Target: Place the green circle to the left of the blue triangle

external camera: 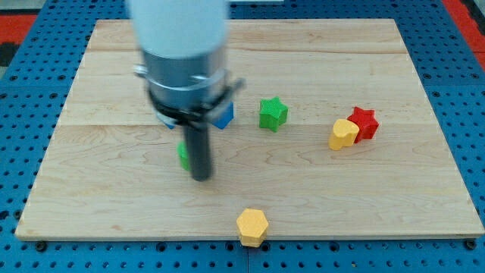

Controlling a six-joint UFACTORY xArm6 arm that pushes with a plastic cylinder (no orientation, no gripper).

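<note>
The green circle [183,155] shows only as a green sliver at the left side of my dark rod. My tip [201,178] rests on the board just right of and below it, touching or nearly touching it. The blue triangle [224,115] sits above and left of the tip, mostly hidden behind the arm's grey body; only its left corner shows. The green circle lies below and right of the blue triangle.
A green star [272,113] sits right of the blue triangle. A yellow block [343,134] touches a red star [364,123] at the view's right. A yellow hexagon [251,226] lies near the board's bottom edge. The wooden board [114,197] ends close below it.
</note>
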